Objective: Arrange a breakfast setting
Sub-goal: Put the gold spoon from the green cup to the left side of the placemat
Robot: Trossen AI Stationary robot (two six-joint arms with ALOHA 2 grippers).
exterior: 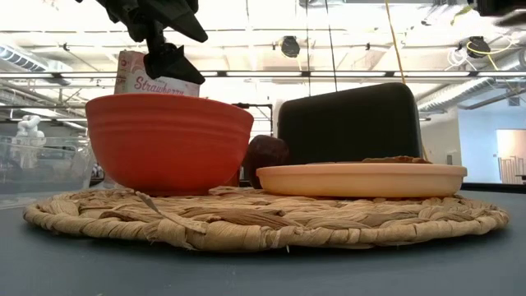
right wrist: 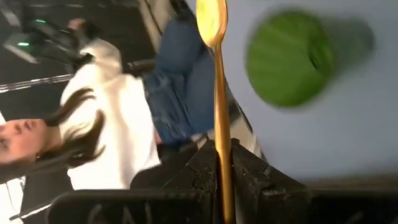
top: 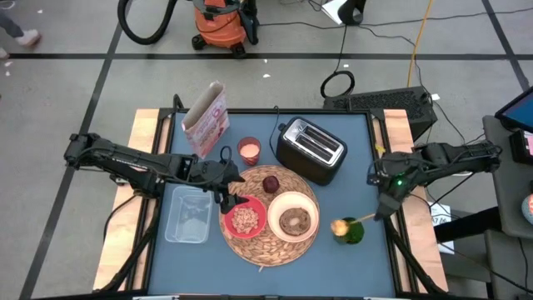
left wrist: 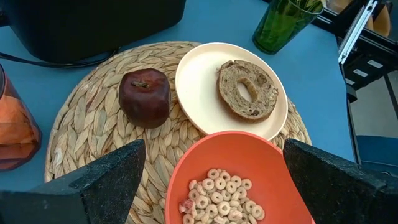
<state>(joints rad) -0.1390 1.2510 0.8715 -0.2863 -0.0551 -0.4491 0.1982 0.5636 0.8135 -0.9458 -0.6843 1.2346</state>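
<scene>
The right hand [right wrist: 219, 163] is clamped on the slim gold spoon [right wrist: 216, 81], holding it by the handle end only, with the spoon bowl far out in front and close to a green glass [top: 353, 232] on the tabletop [top: 350, 154]. With such a long free end, I think the spoon can swing into the glass and tip it, or turn between the fingers when it is carried to the mat. The left hand [top: 223, 185] hovers with its fingers apart just above the small red bowl [top: 245, 219], which holds cereal and sits on the woven straw mat [top: 275, 250] beside the cream plate [top: 293, 204] with the bagel half [top: 296, 222] and near the dark red fruit [top: 271, 183]. If this hand lowers carelessly, it can push the bowl and spill cereal.
</scene>
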